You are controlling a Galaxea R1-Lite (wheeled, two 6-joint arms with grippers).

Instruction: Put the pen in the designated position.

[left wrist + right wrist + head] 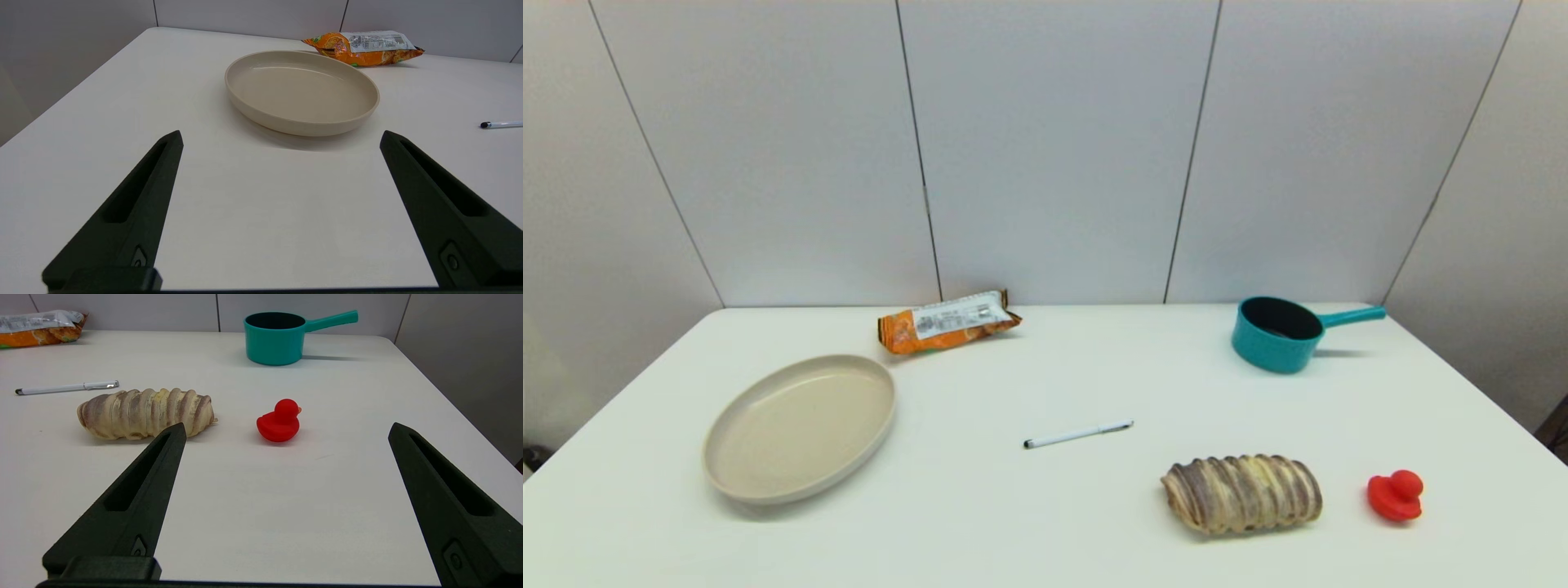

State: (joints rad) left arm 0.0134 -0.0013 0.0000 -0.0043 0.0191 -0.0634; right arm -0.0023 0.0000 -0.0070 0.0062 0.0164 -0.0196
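- I see the pen point(1078, 434) lying flat on the white worktop point(1013, 523) near its middle, black tip toward my left and clip end toward my right, nothing touching it.
- The left end effector point(281, 138) hangs low over the near left part of the worktop, fingers spread wide with nothing between them; the beige oval plate point(301, 92) sits just ahead of it, and the pen's tip shows off to one side.
- The right end effector point(286, 429) is likewise spread and empty, low over the near right part, facing the red toy duck point(279, 421).
- The ridged bread loaf point(1241, 492) lies between the pen and the near edge, to the pen's right and apart from it; the duck is just beside the loaf on its right.
- An orange snack packet point(947, 322) rests at the far edge behind the plate, and a teal saucepan point(1278, 335) stands far right, handle pointing right.
- Neither arm shows in my head view.
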